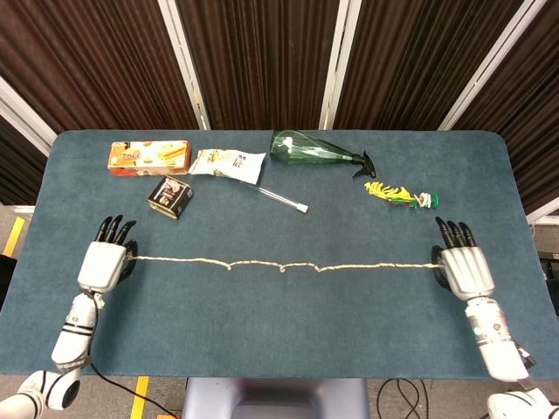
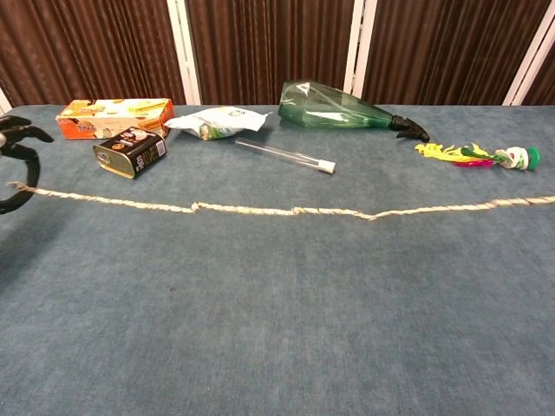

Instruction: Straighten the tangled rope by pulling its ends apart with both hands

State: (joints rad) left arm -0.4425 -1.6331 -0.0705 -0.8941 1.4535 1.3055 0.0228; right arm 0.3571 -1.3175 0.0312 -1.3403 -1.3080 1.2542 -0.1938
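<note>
A pale twisted rope (image 1: 284, 264) (image 2: 286, 210) runs almost straight across the blue table, with only small kinks near its middle. My left hand (image 1: 105, 260) holds its left end near the table's left edge; only dark fingertips (image 2: 16, 139) of it show in the chest view. My right hand (image 1: 463, 266) holds the rope's right end near the right edge. That hand lies outside the chest view, where the rope runs off the right border.
Along the far side lie an orange snack box (image 1: 148, 156), a white snack bag (image 1: 227, 163), a green spray bottle (image 1: 316, 150), a clear tube (image 1: 273, 197), a small dark can (image 1: 170, 195) and a yellow-green toy (image 1: 400, 195).
</note>
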